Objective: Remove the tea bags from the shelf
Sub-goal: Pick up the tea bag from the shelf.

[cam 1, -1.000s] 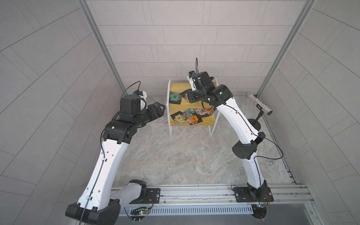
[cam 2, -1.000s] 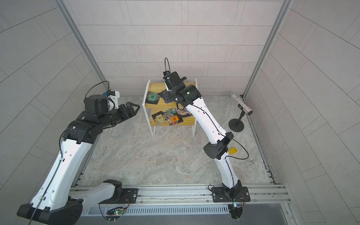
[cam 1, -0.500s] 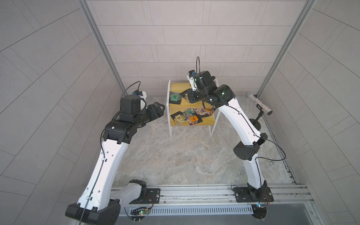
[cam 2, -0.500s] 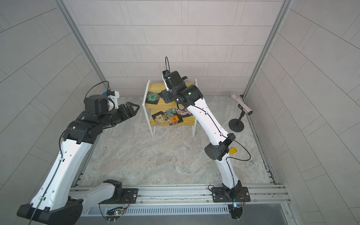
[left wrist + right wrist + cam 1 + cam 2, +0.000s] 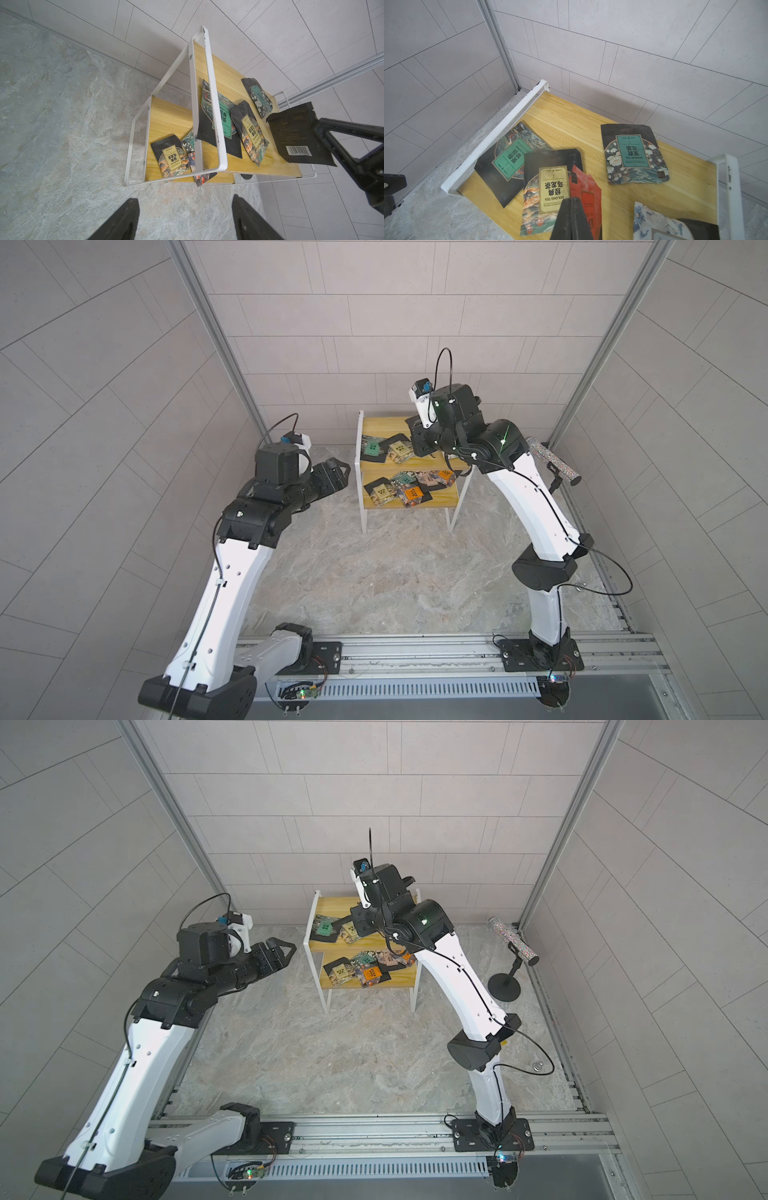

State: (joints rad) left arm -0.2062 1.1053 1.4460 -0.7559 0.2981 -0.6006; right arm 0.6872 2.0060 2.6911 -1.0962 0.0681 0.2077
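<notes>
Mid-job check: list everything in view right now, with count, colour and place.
shelf: one, yellow boards, white frame, by back wall.
upper tea bags: four lying, green, beige, teal and blue-white, upper board.
red tea bag: one, red front, black back, held over the upper board.
lower tea bags: at least four, overlapping, beige, teal, orange labels, lower board.
glitter tube: one, silvery, on black stand, floor right of the shelf.
left pincer: one, black, open, empty, left of the shelf.
right pincer: one, black, shut on the red tea bag.
</notes>
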